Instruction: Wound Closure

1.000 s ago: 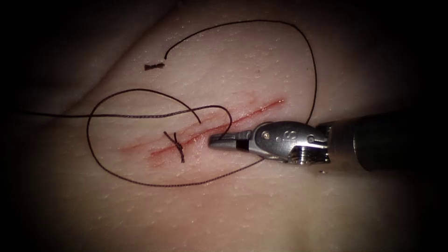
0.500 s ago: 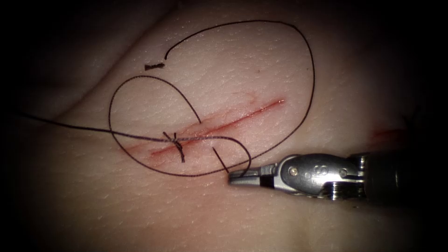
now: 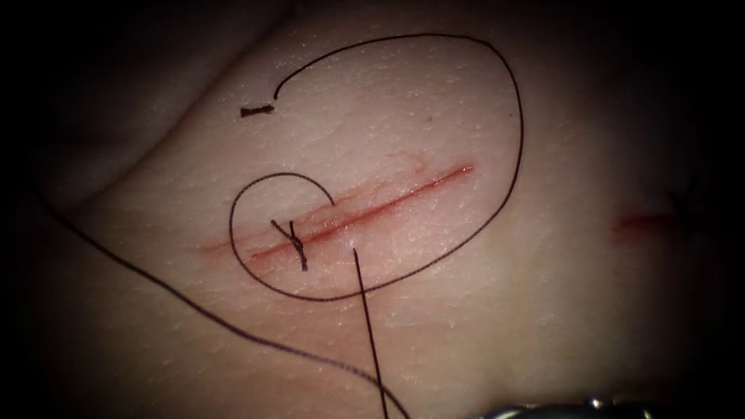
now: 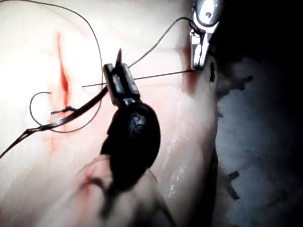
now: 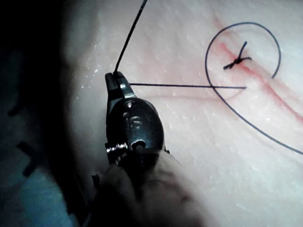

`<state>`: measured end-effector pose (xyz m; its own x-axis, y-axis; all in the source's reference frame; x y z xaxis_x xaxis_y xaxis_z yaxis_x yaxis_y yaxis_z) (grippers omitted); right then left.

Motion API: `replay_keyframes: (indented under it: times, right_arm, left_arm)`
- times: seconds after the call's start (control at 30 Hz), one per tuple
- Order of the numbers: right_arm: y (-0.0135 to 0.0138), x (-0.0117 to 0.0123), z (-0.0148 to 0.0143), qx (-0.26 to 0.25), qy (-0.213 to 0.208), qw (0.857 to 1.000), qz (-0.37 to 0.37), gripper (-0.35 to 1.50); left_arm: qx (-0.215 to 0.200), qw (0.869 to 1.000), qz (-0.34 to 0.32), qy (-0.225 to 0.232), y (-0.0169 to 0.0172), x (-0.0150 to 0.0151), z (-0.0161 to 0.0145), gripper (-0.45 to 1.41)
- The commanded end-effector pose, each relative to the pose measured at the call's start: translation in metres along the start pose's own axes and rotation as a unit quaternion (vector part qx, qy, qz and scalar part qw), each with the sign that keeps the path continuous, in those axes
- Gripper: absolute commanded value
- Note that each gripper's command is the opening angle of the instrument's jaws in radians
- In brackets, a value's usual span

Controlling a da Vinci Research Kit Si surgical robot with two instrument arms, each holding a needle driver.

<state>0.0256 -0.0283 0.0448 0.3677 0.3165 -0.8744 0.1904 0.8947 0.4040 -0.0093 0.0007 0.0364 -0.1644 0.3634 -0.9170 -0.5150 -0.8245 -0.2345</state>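
Right tool (image 5: pixel 113 78) of mine was clamped on the thread (image 5: pixel 180 86), which ran taut to the tissue (image 3: pixel 434 310) just below the cut (image 3: pixel 388 203). Left tool (image 4: pixel 120 78) was clamped on the curved needle (image 4: pixel 71 113) near its tip, apparently off the tissue. Beyond, a knot (image 3: pixel 297 244) sat on the cut

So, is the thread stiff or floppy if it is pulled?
Probably floppy: the thread lies on the tissue in loose curves and loops around the knot. It likely straightens only under pull, like the stretch from the right tool, shut on it. Probably light: it leaves no visible dent.
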Motion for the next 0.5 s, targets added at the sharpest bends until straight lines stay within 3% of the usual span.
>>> replay_keyframes:
  times: [0.03,0.17,0.2,0.27,0.33,0.5]
  right_arm:
    - [-0.002,0.0007,0.0012,0.007,0.003,1.0,-0.003,-0.35]
    - [-0.002,0.0016,0.002,0.007,0.003,1.0,-0.017,-0.35]
    - [-0.0015,0.0017,0.0021,0.005,0.003,1.0,-0.018,-0.21]
    - [0.0006,0.0013,0.0022,0.002,0.003,1.0,-0.022,0.66]
    - [0.0026,0.0011,0.0018,-0.011,-0.001,1.0,-0.026,1.05]
    - [0.0068,0.001,0.0002,-0.041,-0.016,0.997,-0.062,1.33]
  left_arm:
    - [-0.005,1.0,0.0,-0.002,0.0007,-0.0007,0.0004,-0.45]
    - [-0.009,1.0,0.0,-0.001,0.0008,-0.001,0.0008,-0.45]
    - [-0.01,1.0,0.001,-0.001,0.0009,-0.001,0.0009,-0.45]
    - [-0.013,1.0,0.001,-0.003,0.001,-0.0011,0.001,-0.45]
    - [-0.015,1.0,0.002,-0.004,0.0011,-0.0011,0.001,-0.45]
    - [-0.017,1.0,0.003,-0.006,0.0011,-0.0014,0.0009,-0.45]
